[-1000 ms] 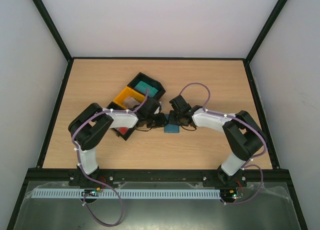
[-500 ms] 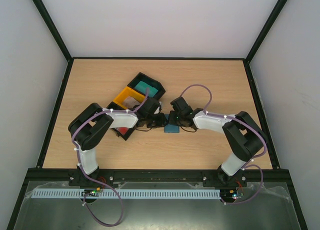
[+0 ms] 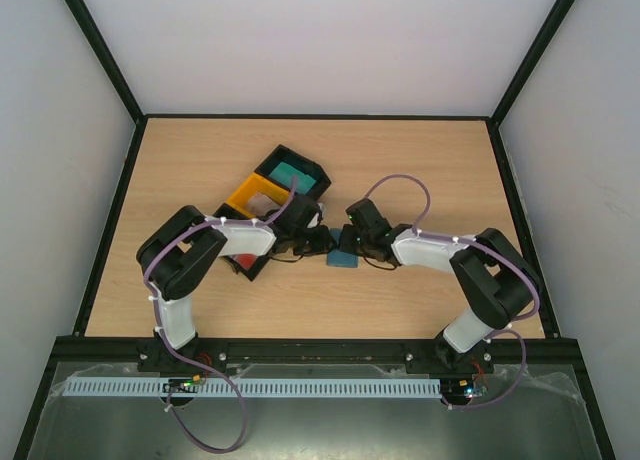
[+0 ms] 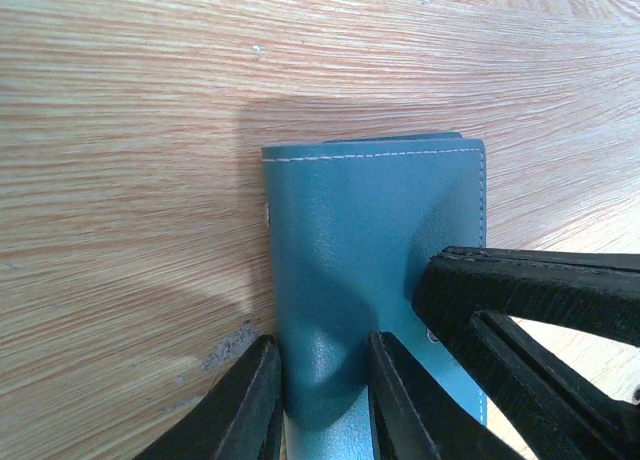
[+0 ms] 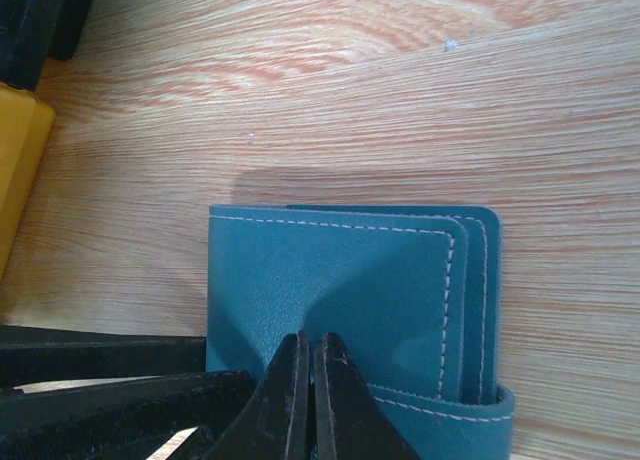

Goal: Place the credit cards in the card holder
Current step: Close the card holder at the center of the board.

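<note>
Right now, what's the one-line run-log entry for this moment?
card holder: lying on table | left pincer: gripping its edge | right pincer: shut, tips over its cover

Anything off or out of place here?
Nothing spilled or damaged. The card holder lies folded, left tool clamped on one edge, right tool shut with tips on its cover. Neither holds a card. Only oddity: a small scuff on the table beside the left tool.
</note>
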Tool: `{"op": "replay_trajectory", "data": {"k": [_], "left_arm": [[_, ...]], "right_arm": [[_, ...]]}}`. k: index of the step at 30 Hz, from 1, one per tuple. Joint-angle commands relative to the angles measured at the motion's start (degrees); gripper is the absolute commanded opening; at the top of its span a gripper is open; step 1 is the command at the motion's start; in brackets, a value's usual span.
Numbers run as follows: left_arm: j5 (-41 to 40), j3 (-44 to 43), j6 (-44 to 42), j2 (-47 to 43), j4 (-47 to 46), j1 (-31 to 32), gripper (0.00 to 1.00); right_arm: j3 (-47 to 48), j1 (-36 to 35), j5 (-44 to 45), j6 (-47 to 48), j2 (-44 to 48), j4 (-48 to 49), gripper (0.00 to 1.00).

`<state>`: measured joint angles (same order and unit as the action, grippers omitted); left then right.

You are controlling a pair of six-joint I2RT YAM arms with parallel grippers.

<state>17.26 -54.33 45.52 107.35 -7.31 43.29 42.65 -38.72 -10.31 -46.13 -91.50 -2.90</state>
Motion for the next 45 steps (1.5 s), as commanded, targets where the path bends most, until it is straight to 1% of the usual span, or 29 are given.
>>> {"op": "replay_trajectory", "data": {"k": [1, 7, 14, 22, 28, 34, 40, 43, 45], "left_arm": [[-1.78, 1.42, -0.43, 3.56, 4.04, -0.40, 0.27], [-1.46, 1.16, -0.43, 3.87, 4.04, -0.38, 0.27], [-1.52, 0.94, -0.34, 4.10, 4.18, -0.40, 0.27], [-1.70, 0.63, -0.26, 4.63, 4.58, -0.37, 0.27], [-1.79, 0.76, -0.17, 4.78, 4.66, -0.31, 0.27], [-1.96, 0.63, -0.26, 4.86, 4.86, -0.35, 0.26], [-1.96, 0.30, -0.25, 5.24, 5.08, -0.40, 0.25], [-2.01, 0.27, -0.25, 5.12, 5.08, -0.46, 0.25], [-1.96, 0.36, -0.25, 4.79, 5.03, -0.53, 0.25]], "right_arm": [[-4.09, -0.78, -3.97, -0.54, -1.79, -5.93, 0.02], [-8.34, -0.87, -1.50, -0.48, -2.06, -3.86, 0.02], [-12.62, -2.25, -0.06, -2.61, -1.34, -0.88, 0.02], [-15.09, -5.76, 2.78, -4.38, -2.92, 0.39, 0.02], [-17.06, -6.62, 2.26, -5.85, -4.30, 3.29, 0.02], [-21.00, -7.18, 1.50, -6.34, -7.18, 6.83, 0.02], [-21.94, -8.95, 2.48, -7.23, -8.21, 7.48, 0.02], [-22.58, -9.00, 2.92, -7.87, -6.75, 7.37, 0.02], [-21.20, -8.91, 3.36, -8.47, -5.21, 6.08, 0.02]]}}
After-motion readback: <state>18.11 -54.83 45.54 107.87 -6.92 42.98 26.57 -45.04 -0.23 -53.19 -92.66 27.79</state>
